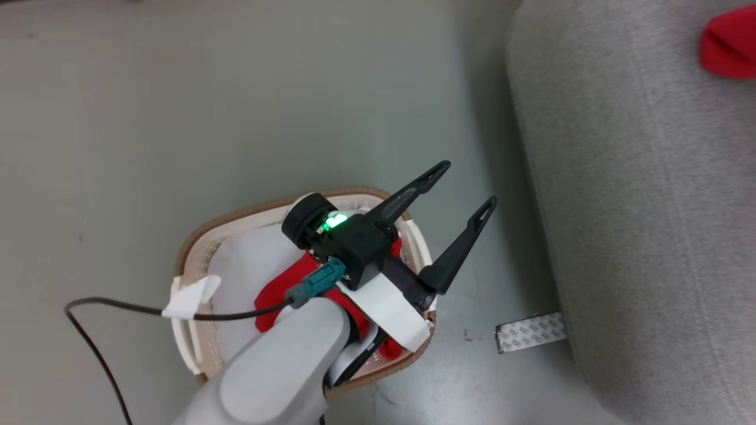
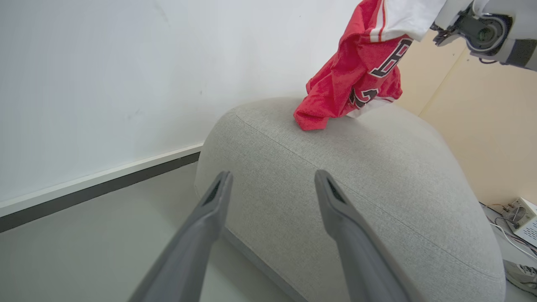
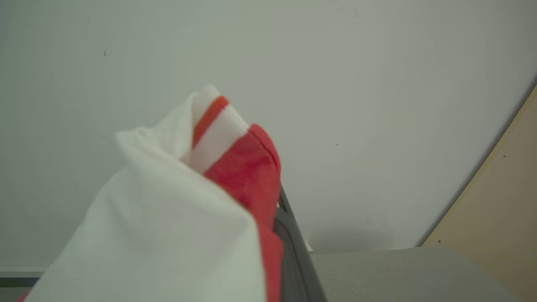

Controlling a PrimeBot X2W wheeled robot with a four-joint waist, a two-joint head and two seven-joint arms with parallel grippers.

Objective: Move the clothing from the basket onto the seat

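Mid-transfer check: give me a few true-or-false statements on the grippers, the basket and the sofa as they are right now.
1. The left gripper has its fingers open and holds nothing. True.
2. The basket has no red clothing in it. False: a red garment lies inside, beside the white liner.
3. The red jersey hangs from the right gripper, its lower end on the sofa. True.
4. The left gripper hovers over the sofa. False: the head view shows it above the basket.

We see a red lettered jersey [image 2: 356, 79] hanging, lower folds on the grey seat [image 2: 356, 188] near its edge, red clothing [image 1: 280, 295] in the cream basket [image 1: 245, 211].
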